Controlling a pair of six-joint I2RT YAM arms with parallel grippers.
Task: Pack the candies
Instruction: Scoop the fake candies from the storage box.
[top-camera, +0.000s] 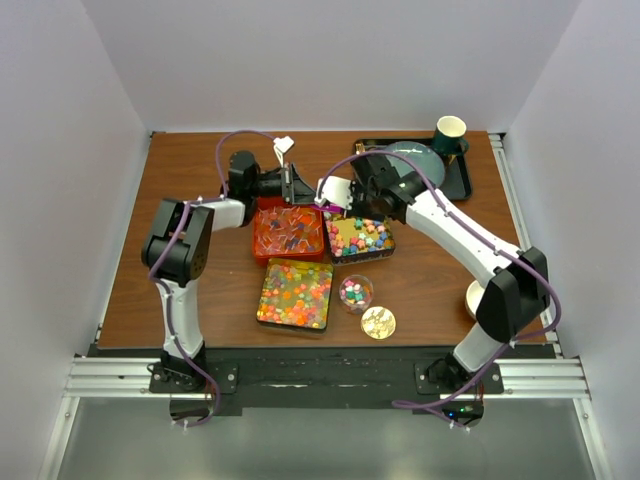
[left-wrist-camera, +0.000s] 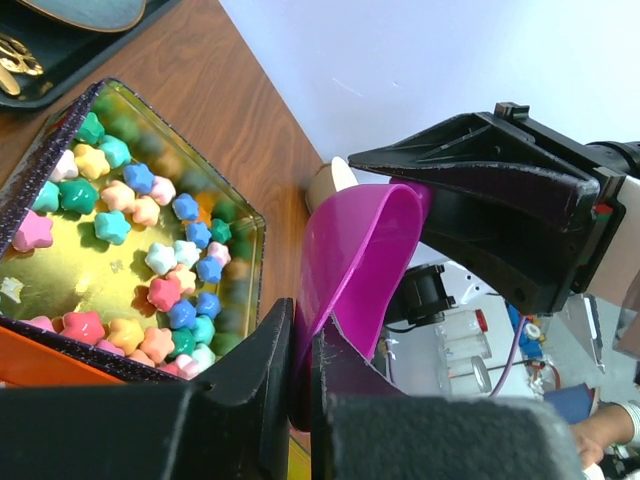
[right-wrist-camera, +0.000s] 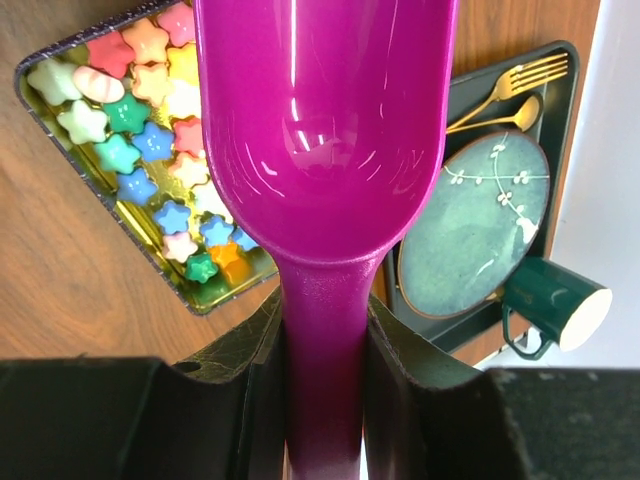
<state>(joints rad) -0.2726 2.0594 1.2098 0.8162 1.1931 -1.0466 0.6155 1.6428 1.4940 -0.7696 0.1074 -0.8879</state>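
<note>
A magenta scoop (right-wrist-camera: 325, 130) hangs empty over the back of the table, with a gripper at each end. My right gripper (right-wrist-camera: 325, 310) is opening around its handle. My left gripper (left-wrist-camera: 303, 320) is shut on the thin front edge of the scoop (left-wrist-camera: 360, 260). The two grippers meet nose to nose, left gripper (top-camera: 298, 187) and right gripper (top-camera: 340, 192). Just below them, star-shaped candies (left-wrist-camera: 150, 260) lie loose in a gold-lined tin (top-camera: 360, 238). Round glossy candies fill a square tray (top-camera: 296, 292). A small clear cup (top-camera: 355, 292) holds a few candies.
An orange-red tray (top-camera: 288, 232) sits left of the star tin. A small round tub of pale yellow candies stands by the cup. At the back right a black tray (top-camera: 462, 178) carries a green plate (right-wrist-camera: 480, 225), gold cutlery (right-wrist-camera: 505, 90) and a dark green mug (top-camera: 450, 132).
</note>
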